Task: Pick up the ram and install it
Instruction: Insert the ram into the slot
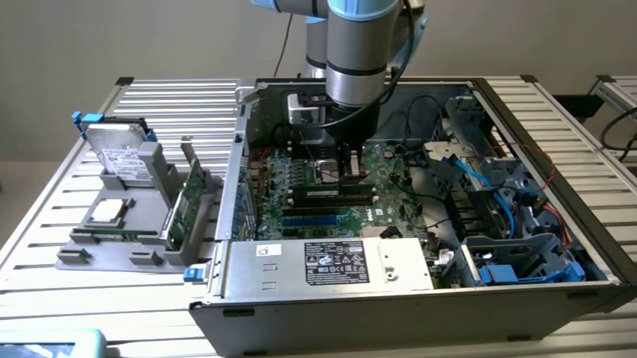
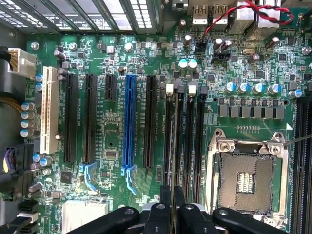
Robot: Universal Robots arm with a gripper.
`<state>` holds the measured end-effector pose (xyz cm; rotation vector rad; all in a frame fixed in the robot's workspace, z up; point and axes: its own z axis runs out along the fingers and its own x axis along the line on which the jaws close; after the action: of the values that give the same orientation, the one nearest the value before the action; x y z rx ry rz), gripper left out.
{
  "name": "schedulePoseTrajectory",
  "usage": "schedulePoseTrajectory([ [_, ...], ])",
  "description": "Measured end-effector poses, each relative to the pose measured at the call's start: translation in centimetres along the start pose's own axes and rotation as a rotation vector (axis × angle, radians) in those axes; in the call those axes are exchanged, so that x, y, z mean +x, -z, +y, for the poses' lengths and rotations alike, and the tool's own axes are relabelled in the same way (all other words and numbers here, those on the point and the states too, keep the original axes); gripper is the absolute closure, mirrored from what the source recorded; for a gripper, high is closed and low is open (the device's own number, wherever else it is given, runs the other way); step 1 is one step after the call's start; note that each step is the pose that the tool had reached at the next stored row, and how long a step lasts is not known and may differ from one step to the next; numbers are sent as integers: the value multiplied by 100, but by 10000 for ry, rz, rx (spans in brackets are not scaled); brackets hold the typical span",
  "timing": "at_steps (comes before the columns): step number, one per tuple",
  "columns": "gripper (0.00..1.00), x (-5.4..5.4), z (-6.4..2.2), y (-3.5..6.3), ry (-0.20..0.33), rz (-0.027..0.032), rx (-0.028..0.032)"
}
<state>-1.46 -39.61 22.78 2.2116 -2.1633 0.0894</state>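
I read gripper pinched narrow on ram, stick edge-on and parallel over memory slot, low above motherboard: my judgement, aligned for seating

A plain wall of a pale grey-beige colour stands behind the far edge of the tabletop. The tabletop is made from long silver metal slats with narrow dark gaps between them, and it reaches to both sides of the exterior view. Just beyond its far right corner there is a second slatted surface of the same kind. The light is soft and even, and the shadows are weak.
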Motion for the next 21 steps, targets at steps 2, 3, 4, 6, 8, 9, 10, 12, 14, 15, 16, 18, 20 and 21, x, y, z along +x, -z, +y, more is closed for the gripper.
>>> schedulePoseTrajectory([
  [2,86,0,0,-1,-2,-2,1],
  [3,86,1,0,-2,-1,-3,1],
  [4,86,2,-1,-2,0,-3,1],
  [6,86,10,0,-2,0,-3,1],
  [8,86,14,0,-2,0,-1,0],
  [9,86,14,0,-2,0,-1,0],
  [10,86,15,-1,-2,0,-1,0],
  [12,86,17,0,-2,1,-2,1],
  [14,86,17,0,-2,1,-2,0],
  [15,86,19,0,-3,2,-2,1],
  [16,86,21,0,-3,3,-1,1],
  [18,86,23,0,-3,4,-1,1],
  [20,86,28,0,-3,8,0,0],
  [21,86,28,-1,-4,7,1,0],
])
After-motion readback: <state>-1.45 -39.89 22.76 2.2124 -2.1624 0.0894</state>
